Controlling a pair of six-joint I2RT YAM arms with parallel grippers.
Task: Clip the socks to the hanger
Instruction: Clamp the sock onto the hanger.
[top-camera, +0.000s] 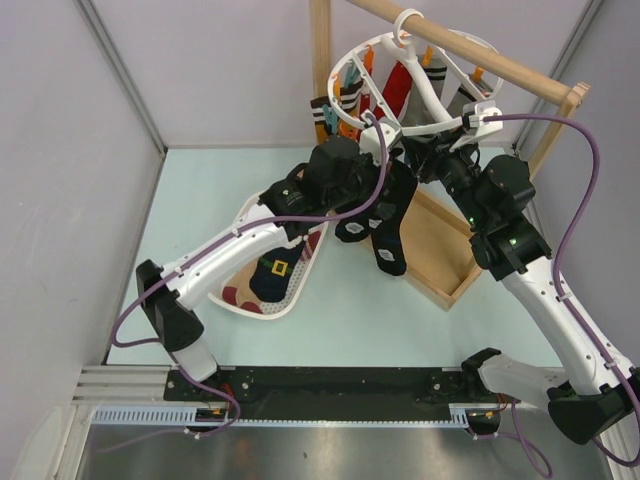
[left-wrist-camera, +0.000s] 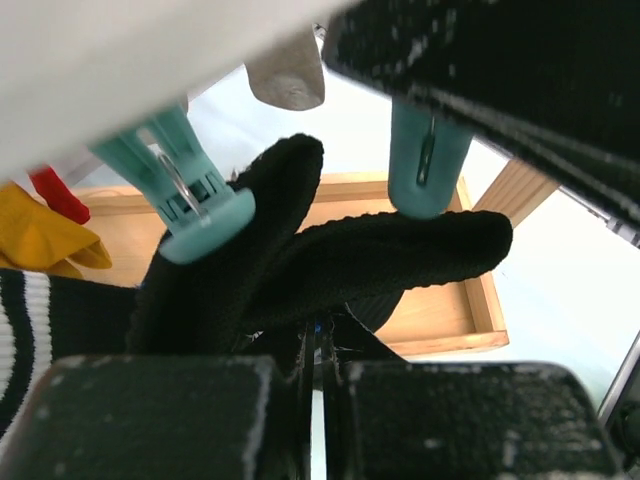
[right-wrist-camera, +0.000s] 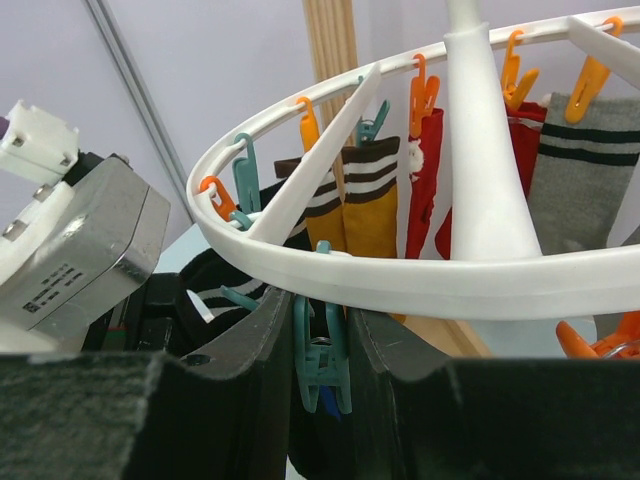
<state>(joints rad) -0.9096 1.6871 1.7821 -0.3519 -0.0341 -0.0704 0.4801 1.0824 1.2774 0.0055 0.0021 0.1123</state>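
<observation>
The white ring hanger (top-camera: 400, 75) hangs from a wooden rail, and several socks are clipped to it: brown-striped yellow (right-wrist-camera: 370, 200), red (right-wrist-camera: 425, 170) and grey (right-wrist-camera: 585, 160). My left gripper (left-wrist-camera: 320, 345) is shut on a black sock (left-wrist-camera: 380, 260), whose top edge is raised just under two teal clips (left-wrist-camera: 205, 200) (left-wrist-camera: 428, 165). In the top view this sock (top-camera: 388, 240) dangles below the ring's near edge. My right gripper (right-wrist-camera: 322, 320) sits under the ring (right-wrist-camera: 420, 280), its jaws pressed on the two handles of a teal clip (right-wrist-camera: 322, 355).
A white basket (top-camera: 300, 290) holding more socks lies on the table to the left. The wooden frame's base tray (top-camera: 440, 250) sits beneath the hanger, with its post (top-camera: 320, 50) and rail (top-camera: 470, 45) behind. My left wrist housing (right-wrist-camera: 80, 240) is close beside my right gripper.
</observation>
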